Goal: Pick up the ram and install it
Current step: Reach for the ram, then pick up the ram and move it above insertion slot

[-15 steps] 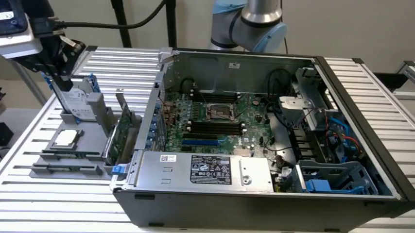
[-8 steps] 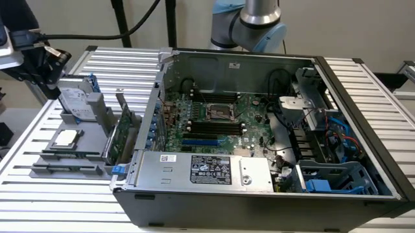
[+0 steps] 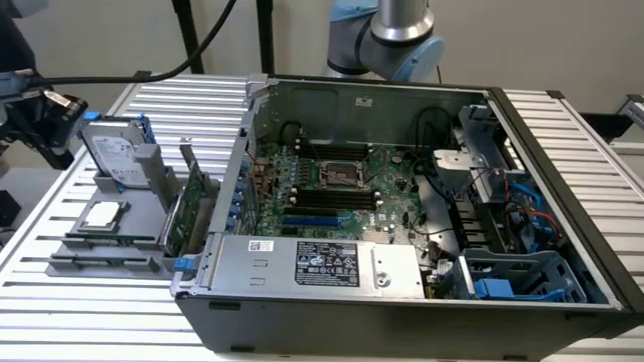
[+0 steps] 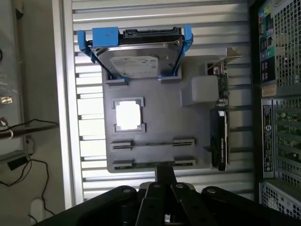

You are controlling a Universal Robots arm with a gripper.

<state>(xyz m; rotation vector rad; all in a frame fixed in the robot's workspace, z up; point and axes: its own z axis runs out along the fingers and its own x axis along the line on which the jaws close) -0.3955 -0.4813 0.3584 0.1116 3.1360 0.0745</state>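
Gripper [image 4: 164, 173] hangs over the near edge of the grey parts holder [image 4: 162, 101] on the slatted table [image 3: 90, 320]. Jaws: closed. The ram [image 4: 157, 143] is probably the thin edge-on strip between two brackets of the holder, though that is hard to confirm. It is stood on edge, likely so its top can be pinched from above. The hard drive [image 4: 141, 63] and expansion card [image 4: 221, 141] are racked upright too. The computer case [image 3: 403, 320] lies open-side up, with the black memory slots [image 3: 332, 198] exposed and looking unfilled.
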